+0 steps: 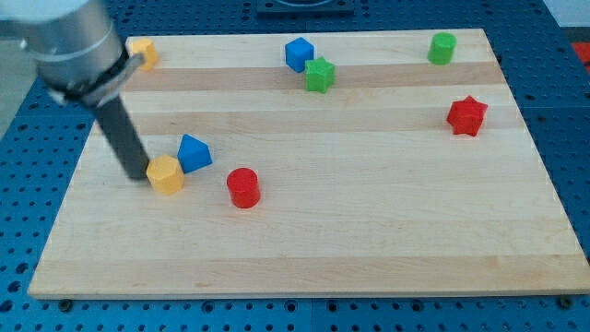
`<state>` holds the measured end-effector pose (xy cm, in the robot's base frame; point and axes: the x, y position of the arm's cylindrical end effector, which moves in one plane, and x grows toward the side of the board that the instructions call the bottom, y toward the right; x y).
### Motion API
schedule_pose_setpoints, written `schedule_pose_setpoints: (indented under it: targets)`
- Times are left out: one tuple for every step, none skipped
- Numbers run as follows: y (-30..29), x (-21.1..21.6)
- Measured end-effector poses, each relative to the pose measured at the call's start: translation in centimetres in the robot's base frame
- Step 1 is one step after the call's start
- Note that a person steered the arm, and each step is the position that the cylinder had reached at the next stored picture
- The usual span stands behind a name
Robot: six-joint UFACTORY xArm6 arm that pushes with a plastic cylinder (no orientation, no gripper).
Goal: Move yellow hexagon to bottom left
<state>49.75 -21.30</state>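
The yellow hexagon (166,174) lies on the wooden board (369,240), left of the middle. My tip (136,173) rests just at its left side, touching or nearly touching it. A blue triangular block (194,152) sits against the hexagon's upper right. A red cylinder (243,188) stands a little to the hexagon's right, apart from it.
Another yellow block (143,53) sits at the top left corner, partly behind my arm. A blue cube (299,53) and a green star (320,75) are at top middle. A green cylinder (442,48) is at top right, a red star (466,115) below it.
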Motion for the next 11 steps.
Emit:
schedule_pose_setpoints:
  targets:
    - [-0.5, 4.3]
    - [-0.8, 5.0]
    - [-0.7, 1.8]
    - [-0.1, -3.0]
    - [0.6, -4.5]
    - [2.8, -4.8]
    - [6.6, -1.2]
    - [6.6, 0.2]
    - [5.1, 4.8]
    - [4.8, 5.3]
    - [6.0, 4.7]
